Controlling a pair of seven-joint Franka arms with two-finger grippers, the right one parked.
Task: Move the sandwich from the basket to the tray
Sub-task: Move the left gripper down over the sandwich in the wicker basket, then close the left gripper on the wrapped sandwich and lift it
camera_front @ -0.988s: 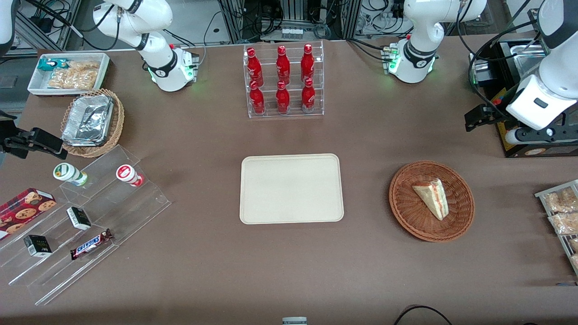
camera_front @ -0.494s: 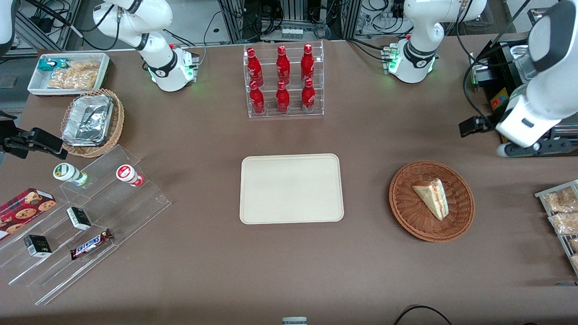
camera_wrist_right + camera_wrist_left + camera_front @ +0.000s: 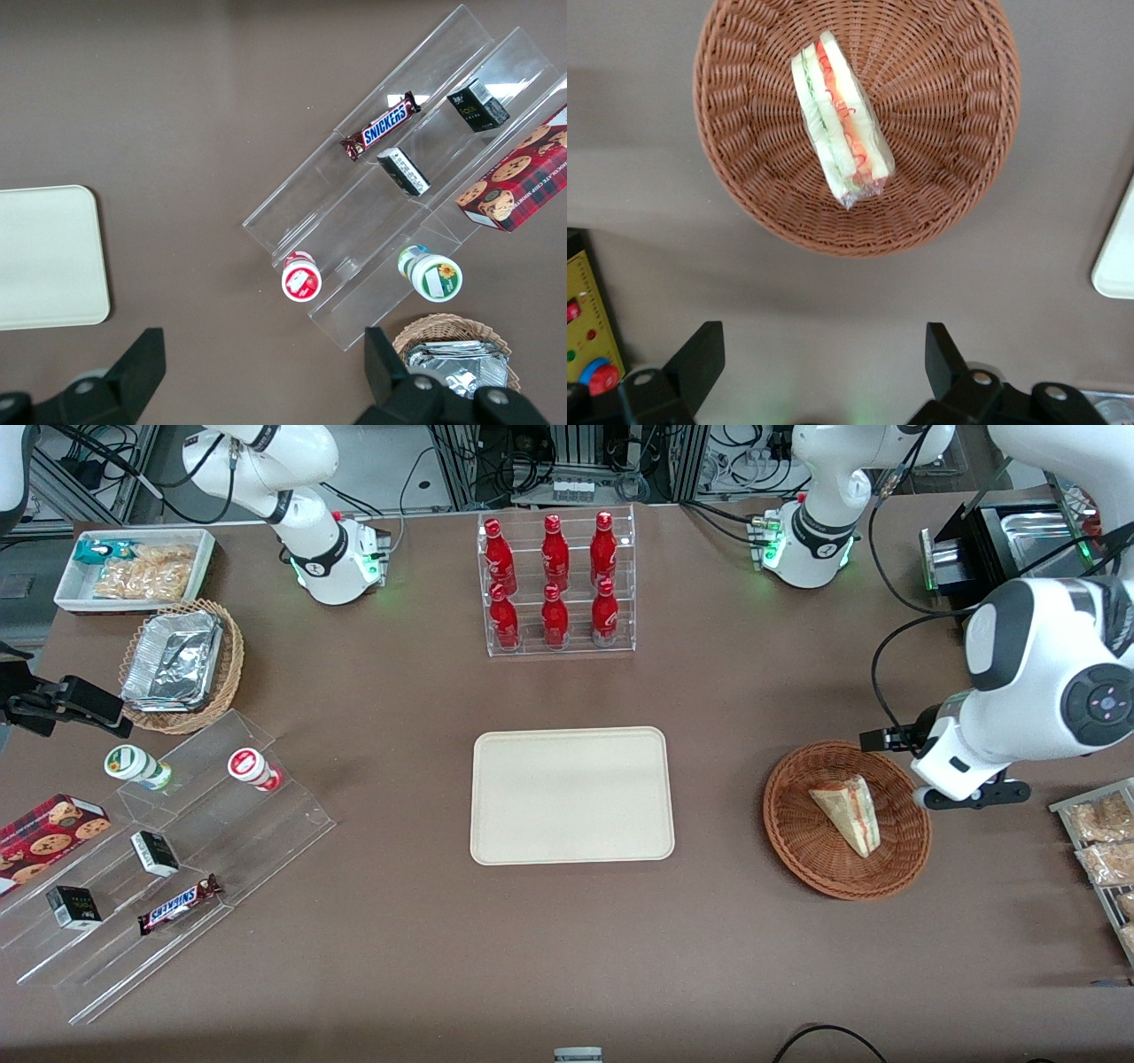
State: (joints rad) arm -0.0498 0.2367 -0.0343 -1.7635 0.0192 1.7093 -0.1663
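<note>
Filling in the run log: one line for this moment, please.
stage: approach | gripper: open, above table beside basket | sandwich: in basket | tray: bare

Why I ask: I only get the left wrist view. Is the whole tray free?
Observer: Yes, the tray holds nothing.
Operator: What stands farther from the front camera than it?
Observer: A rack of red bottles.
Operator: Is the gripper over the sandwich?
Observer: No. The open gripper hangs by the rim of the basket, toward the working arm's end; the sandwich lies mid-basket.
</note>
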